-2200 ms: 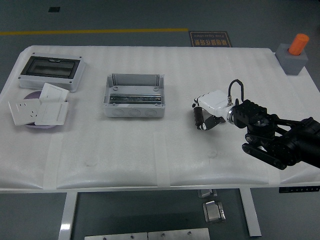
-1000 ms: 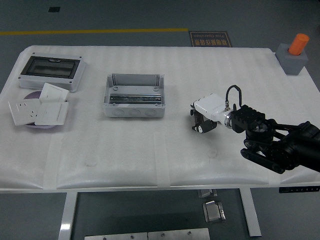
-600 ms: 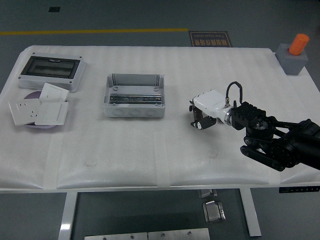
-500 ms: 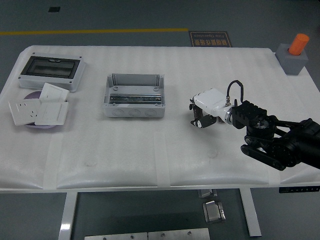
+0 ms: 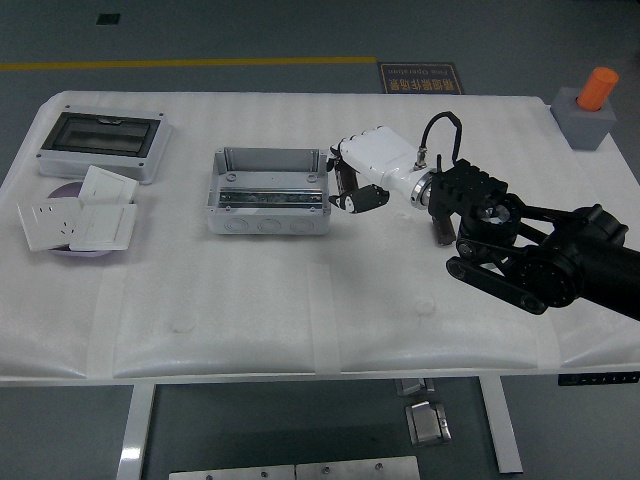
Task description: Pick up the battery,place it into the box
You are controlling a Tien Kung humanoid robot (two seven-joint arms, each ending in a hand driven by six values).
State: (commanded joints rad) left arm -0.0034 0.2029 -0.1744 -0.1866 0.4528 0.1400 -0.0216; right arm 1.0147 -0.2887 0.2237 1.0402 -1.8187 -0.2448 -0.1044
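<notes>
- The white padded worktop (image 5: pixel 300 300) fills most of the view, its near edge running along the bottom.
- The black right arm (image 5: pixel 540 245) reaches in from the right edge toward the middle of the worktop, raised above the surface.
- A grey open-topped rectangular plastic box (image 5: pixel 268 190) with a metal rail inside sits left of centre, upright, its opening facing up.
- A grey enclosure with a dark transparent lid (image 5: pixel 101 143) lies at the far left corner.
- A small pile of white square wall-socket plates (image 5: pixel 80 212) rests on a purple disc at the left edge, just near of that enclosure.
- The white-shelled right hand (image 5: pixel 365 172) hangs just beside the box's right wall, apart from the worktop.
- A grey block with an orange cylinder on top (image 5: pixel 589 108) stands at the far right corner.
- The fingers (image 5: pixel 351 188) are curled under the palm and pinch a small dark cylindrical battery (image 5: pixel 364 197), though it is too small to make out clearly; it is held in the air just right of the box, outside it.
</notes>
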